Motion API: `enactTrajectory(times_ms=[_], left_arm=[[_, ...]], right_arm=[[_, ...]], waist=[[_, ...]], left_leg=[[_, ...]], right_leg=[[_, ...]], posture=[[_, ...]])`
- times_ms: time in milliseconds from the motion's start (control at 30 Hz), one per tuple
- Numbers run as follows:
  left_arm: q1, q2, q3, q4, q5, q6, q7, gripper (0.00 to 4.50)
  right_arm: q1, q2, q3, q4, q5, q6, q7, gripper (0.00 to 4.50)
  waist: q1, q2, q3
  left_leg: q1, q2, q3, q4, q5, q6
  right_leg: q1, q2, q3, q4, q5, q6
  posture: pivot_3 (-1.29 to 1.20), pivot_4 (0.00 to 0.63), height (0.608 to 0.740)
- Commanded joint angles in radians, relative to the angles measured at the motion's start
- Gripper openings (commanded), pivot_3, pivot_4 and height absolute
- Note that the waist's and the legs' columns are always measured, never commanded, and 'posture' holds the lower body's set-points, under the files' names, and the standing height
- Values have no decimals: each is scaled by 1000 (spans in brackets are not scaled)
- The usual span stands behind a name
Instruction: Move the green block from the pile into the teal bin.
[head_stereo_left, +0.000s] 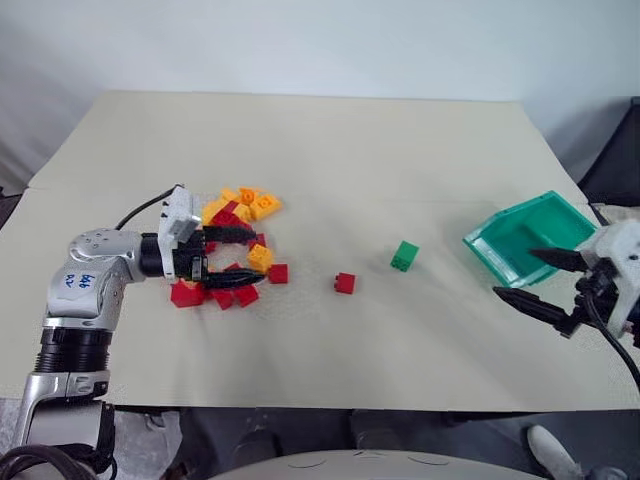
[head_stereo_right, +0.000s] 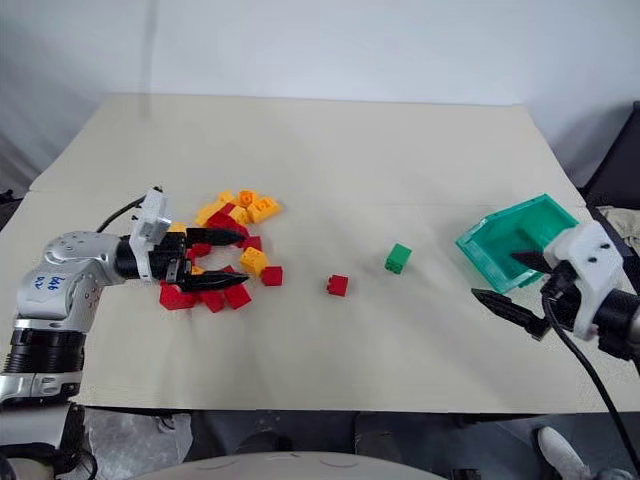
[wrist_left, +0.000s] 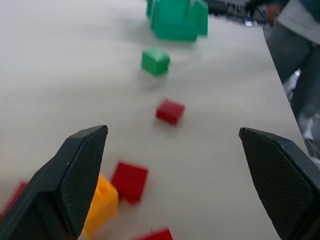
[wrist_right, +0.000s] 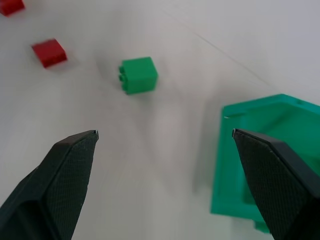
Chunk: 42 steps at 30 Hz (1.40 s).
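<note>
The green block (head_stereo_left: 405, 256) lies alone on the beige table, between the pile (head_stereo_left: 240, 212) of red and orange-yellow bricks on the left and the teal bin (head_stereo_left: 525, 235) on the right. It is outside the bin, a short way from its near corner. My left gripper (head_stereo_left: 258, 258) stands open over the right side of the pile, pointing toward the green block (wrist_left: 155, 61), with nothing between its fingers. My right gripper (head_stereo_left: 514, 272) hangs open beside the bin's front edge, holding nothing; its wrist view shows the green block (wrist_right: 138, 75) ahead and the bin (wrist_right: 270, 150) close by.
A single red brick (head_stereo_left: 345, 283) lies apart from the pile, left of the green block. The teal bin sits at an angle near the table's right edge. A person's clothing (wrist_left: 295, 45) shows beyond the table in the left wrist view.
</note>
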Motion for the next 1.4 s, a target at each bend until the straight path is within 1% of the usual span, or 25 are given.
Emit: enactTrajectory(times_ms=[33,100,167,367,500,633,733,833,933,967,1000,1033,1200,1267,1300,1400], left_arm=[[24,-8,60,-53,-65,26,41,4477],[52,-9,76,-68,-84,-5,20,4477],[71,-13,93,-72,-100,-44,-1,4477],[112,-13,108,-101,-108,-79,20,4477],[162,-22,128,-152,-116,-89,59,4477],[186,-23,133,-175,-118,-97,88,4477],[194,-25,130,-185,-119,-109,101,4477],[197,-26,128,-191,-120,-114,113,4500],[193,-25,121,-184,-114,-129,116,4500],[189,-26,118,-177,-111,-135,117,4500],[185,-27,114,-170,-108,-140,117,4500],[179,-28,109,-162,-105,-145,117,4500],[149,-35,80,-120,-88,-180,106,4500],[116,-45,56,-87,-85,-207,75,4500],[107,-47,49,-76,-84,-216,65,4500],[49,-82,-22,-39,-51,-267,20,4500]], right_arm=[[-159,-5,183,51,-12,2,10,4500],[-297,8,334,140,-78,-18,34,4500],[-424,35,455,247,-153,-53,47,4500],[-675,128,671,569,-325,-149,109,4500],[-802,229,760,778,-398,-218,177,4500],[-855,294,785,889,-445,-271,217,4500],[-873,314,819,925,-495,-272,238,4500],[-859,317,807,886,-512,-277,230,3897],[-830,305,766,796,-495,-240,220,2883],[-819,300,752,764,-493,-225,211,2442],[-807,294,735,729,-488,-208,199,2190],[-794,289,707,688,-475,-182,182,2104],[-725,267,556,483,-420,-63,83,2112],[-666,222,432,380,-428,-2,-7,2112],[-648,210,400,349,-429,18,-35,2112],[-565,138,290,286,-461,46,-113,2112]], waist=[[-11,1,1],[-16,1,1],[-26,1,1],[-26,2,2],[-30,3,2],[-31,4,3],[-30,5,3],[-30,5,3],[-30,5,3],[-30,5,3],[-30,5,3],[-30,5,3],[-29,5,3],[-22,5,3],[-19,5,3],[-5,5,3]], left_leg=[[0,0,0,0,0,0],[0,1,0,0,0,0],[0,1,1,0,0,0],[-4,1,0,0,0,0],[-4,1,2,-1,-1,-1],[-4,1,2,-1,-2,0],[-4,0,2,-1,-2,0],[-4,0,1,-1,-2,0],[-4,0,1,-1,-2,0],[-4,0,1,-1,-2,0],[-4,0,1,-1,-2,0],[-4,0,1,-1,-2,0],[-4,0,1,-1,-2,0],[-5,-1,0,-1,-2,0],[-5,-1,0,-1,-2,0],[-5,-2,1,-1,-2,0]], right_leg=[[0,0,0,1,0,0],[-1,1,1,1,0,0],[-2,1,1,1,0,0],[-4,0,0,0,0,-1],[-4,-2,0,-2,0,-1],[-4,-2,-1,0,0,-1],[-4,-4,-2,0,0,-1],[-4,-5,-4,0,0,-1],[-4,-5,-4,1,0,-1],[-4,-5,-4,1,0,-1],[-4,-5,-4,1,0,-1],[-4,-5,-4,1,0,-1],[-4,-6,-4,0,0,-1],[-4,-5,-5,-1,0,-1],[-4,-5,-5,-1,0,-1],[-4,-6,-4,-4,0,-1]], posture=[[0,150,740],[0,150,740],[0,150,740],[0,150,740],[0,150,740],[0,150,740],[0,150,740],[0,150,740],[0,150,740],[0,150,740],[0,150,740],[0,150,740],[0,150,740],[0,150,740],[0,150,740],[0,150,740]])
